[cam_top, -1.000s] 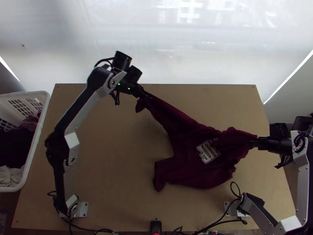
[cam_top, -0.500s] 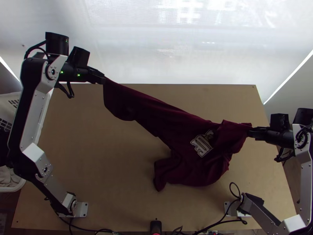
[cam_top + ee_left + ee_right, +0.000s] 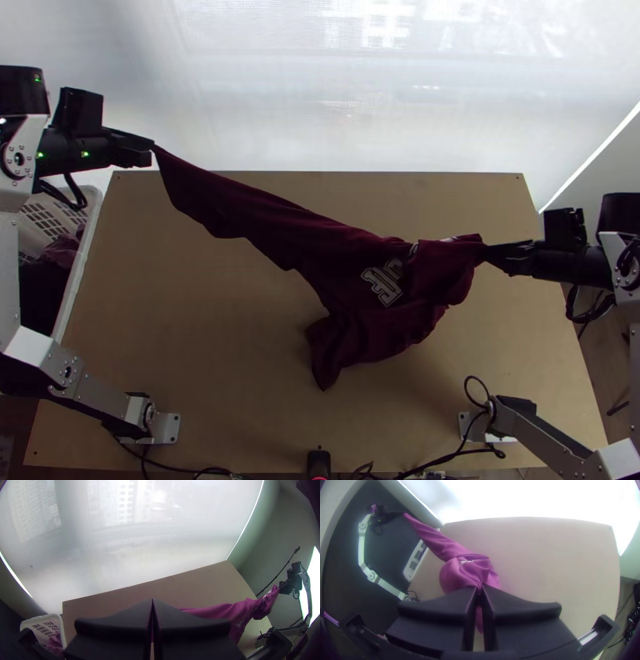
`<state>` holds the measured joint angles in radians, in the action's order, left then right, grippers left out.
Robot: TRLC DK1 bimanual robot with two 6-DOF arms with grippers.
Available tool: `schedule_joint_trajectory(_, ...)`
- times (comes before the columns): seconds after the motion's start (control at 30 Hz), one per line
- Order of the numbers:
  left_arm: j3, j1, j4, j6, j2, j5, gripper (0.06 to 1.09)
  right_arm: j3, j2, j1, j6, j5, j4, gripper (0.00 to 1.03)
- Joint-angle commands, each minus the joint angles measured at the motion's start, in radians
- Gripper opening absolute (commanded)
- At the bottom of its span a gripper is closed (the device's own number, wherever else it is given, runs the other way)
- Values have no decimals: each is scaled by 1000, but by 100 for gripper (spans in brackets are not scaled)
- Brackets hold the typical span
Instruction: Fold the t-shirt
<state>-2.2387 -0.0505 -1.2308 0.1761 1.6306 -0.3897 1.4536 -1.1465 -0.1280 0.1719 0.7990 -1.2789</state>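
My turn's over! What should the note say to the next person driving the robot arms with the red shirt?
Left gripper: shut on one end of the shirt, out past the table's far left corner.
Right gripper: shut on a bunched part, near the table's right side.
Shirt: pulled long between them, creased, its loose lower part hanging toward the near edge.
Done: both grippers have hold.
Left to do: probably lay it flat, then fold; no neat fold yet.

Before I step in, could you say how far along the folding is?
Grasping looks done: the left gripper and right gripper each hold the t-shirt, jaws closed on it. In hand: it is stretched between them, lower part bunched. No neat fold shows; flattening and folding probably remain.
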Motion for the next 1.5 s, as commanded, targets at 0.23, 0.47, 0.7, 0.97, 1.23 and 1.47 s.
schedule_joint_trajectory(0.23,200,-43,-177,94,-293,-92,9,113,93,288,-37,80,-201,3)
schedule_joint_trajectory(0.47,396,-54,-179,123,-468,-89,9,62,189,280,-17,82,-277,3)
schedule_joint_trajectory(0.7,812,-132,-131,306,-560,-75,9,-185,241,199,29,-15,-272,3)
schedule_joint_trajectory(0.97,1054,-230,133,359,-520,-74,9,-305,157,19,110,-9,-106,3)
schedule_joint_trajectory(1.23,1076,-150,209,304,-351,-71,9,-381,-1,50,29,-12,148,3)
schedule_joint_trajectory(1.47,1094,-20,206,257,-310,-71,9,-449,-114,82,-2,-158,236,3)
